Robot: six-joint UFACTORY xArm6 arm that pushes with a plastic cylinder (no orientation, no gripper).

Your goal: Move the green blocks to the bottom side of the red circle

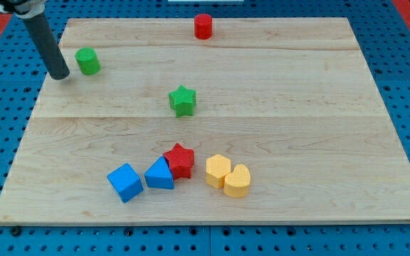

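The red circle is a short red cylinder near the view's top edge of the wooden board, a little right of centre. A green cylinder stands at the upper left. A green star lies near the middle, below and left of the red circle. My tip is the lower end of the dark rod at the upper left, just left of the green cylinder and slightly below it, with a small gap between them.
At the view's bottom centre sits a cluster: a blue cube, a blue triangle, a red star, and two yellow blocks. Blue pegboard surrounds the board.
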